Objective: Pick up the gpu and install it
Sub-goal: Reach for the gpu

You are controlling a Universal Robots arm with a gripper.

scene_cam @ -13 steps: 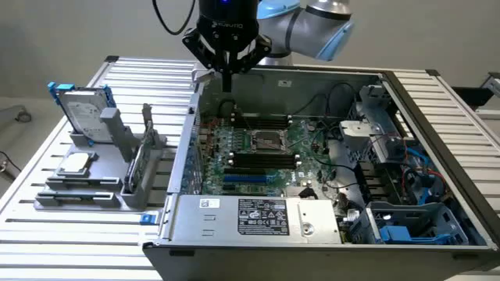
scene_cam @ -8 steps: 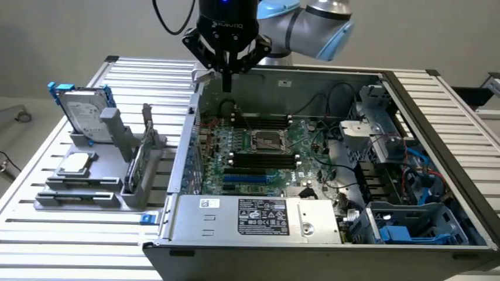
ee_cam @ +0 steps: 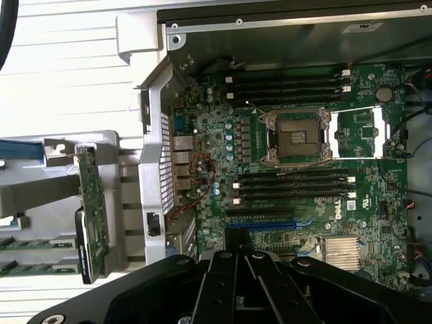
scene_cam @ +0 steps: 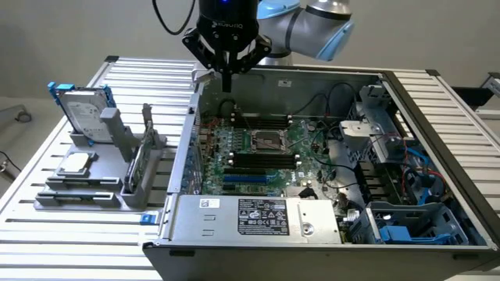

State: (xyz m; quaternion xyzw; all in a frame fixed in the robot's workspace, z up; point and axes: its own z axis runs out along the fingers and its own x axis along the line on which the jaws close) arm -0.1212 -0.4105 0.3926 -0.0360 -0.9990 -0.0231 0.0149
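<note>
Exterior view, top centre: the gripper (scene_cam: 226, 85) hangs closed and empty over the case (scene_cam: 312, 82), the gpu (scene_cam: 140, 161) at left in its rack (scene_cam: 78, 199), not yet picked up.

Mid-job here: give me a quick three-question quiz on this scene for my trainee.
1. True or false: the end effector is holding the gpu.
2. Where is the gpu? A) seated in a motherboard slot B) standing on edge in the gray rack beside the case C) lying flat on the table
3. Short answer: which item in the rack has blue rails?
Key: 1 false; 2 B; 3 the hard drive.
</note>
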